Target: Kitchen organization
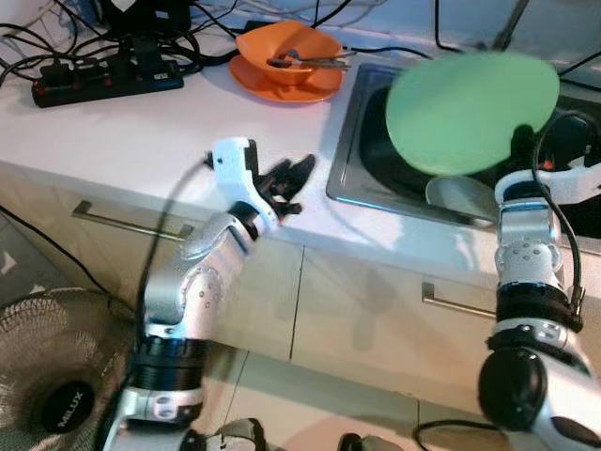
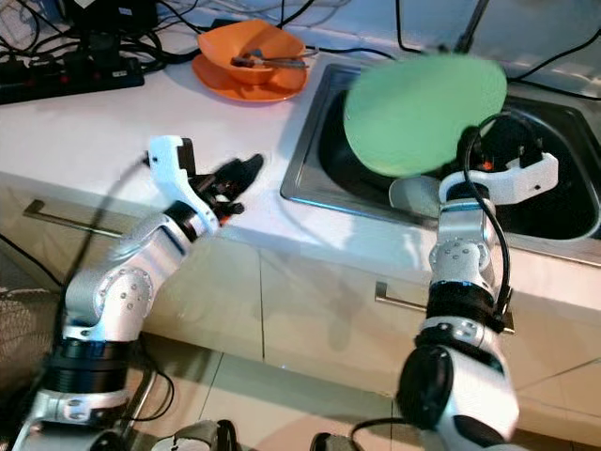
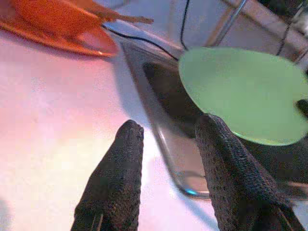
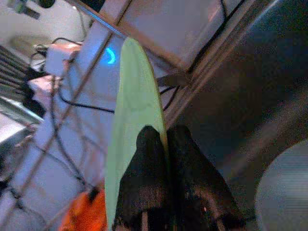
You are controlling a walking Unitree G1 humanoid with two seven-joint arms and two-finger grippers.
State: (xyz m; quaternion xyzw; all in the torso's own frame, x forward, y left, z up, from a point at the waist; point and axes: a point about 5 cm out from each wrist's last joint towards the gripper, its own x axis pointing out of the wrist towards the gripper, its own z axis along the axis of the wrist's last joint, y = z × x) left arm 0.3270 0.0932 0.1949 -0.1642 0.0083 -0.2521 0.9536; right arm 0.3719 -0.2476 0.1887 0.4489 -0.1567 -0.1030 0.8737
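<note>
The right gripper is pinched tight on the edge of a green plate. One black finger sits on each side of the thin rim. The plate is up in the air over the sink, and it does not touch anything else. It looks a bit blurry. In the right wrist view the plate is seen from the side, like a thin green strip.

Down in the sink, under the green plate, lies a pale dish. The sink is shiny metal and dark inside. It is set into the white bench.

The left gripper rests low over the bench, near the front edge and just beside the left corner of the sink. Its two black fingers are spread apart with a gap between them, and they hold nothing. They point toward the sink and the green plate.

At the back of the bench, near the sink's far left corner, there is an orange bowl standing on an orange plate. Some spoons or forks lie across the bowl; I cannot tell which. Further left is a black power strip with many black cables around it.

Under the bench are pale cupboard doors with long metal handles. On the floor at the left stands a round fan with a wire cage.
</note>
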